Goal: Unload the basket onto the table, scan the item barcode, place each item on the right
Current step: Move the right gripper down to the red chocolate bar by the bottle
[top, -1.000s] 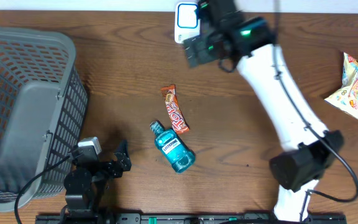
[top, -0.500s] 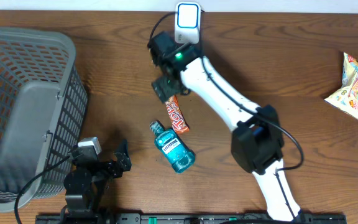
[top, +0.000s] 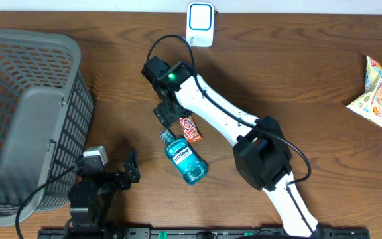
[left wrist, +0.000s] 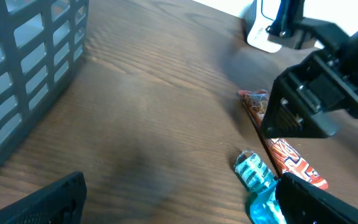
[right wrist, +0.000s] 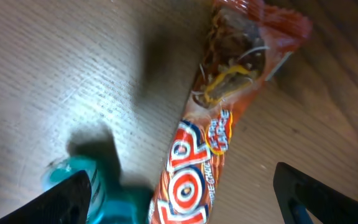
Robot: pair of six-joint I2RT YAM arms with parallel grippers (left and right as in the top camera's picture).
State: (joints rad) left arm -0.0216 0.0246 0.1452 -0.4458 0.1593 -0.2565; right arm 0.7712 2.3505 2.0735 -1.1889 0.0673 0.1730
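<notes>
An orange-red candy bar (top: 190, 129) lies flat mid-table, and in the right wrist view the bar (right wrist: 216, 143) runs lengthwise between my fingers. My right gripper (top: 171, 111) hangs open just above the bar's far end, its jaws on either side and nothing gripped (right wrist: 188, 196). A blue mouthwash bottle (top: 186, 159) lies right in front of the bar, its cap (right wrist: 86, 186) by my left finger. The white scanner (top: 199, 16) stands at the back edge. My left gripper (top: 131, 167) rests open near the front left, empty (left wrist: 179, 205).
A large grey basket (top: 25, 113) fills the left side. Snack packets (top: 377, 93) lie at the far right edge. The right arm stretches diagonally across the table's middle.
The right arm swung from beside the scanner leftward and forward, coming down over the candy bar. Its jaws narrowed slightly. The left arm stayed put.
</notes>
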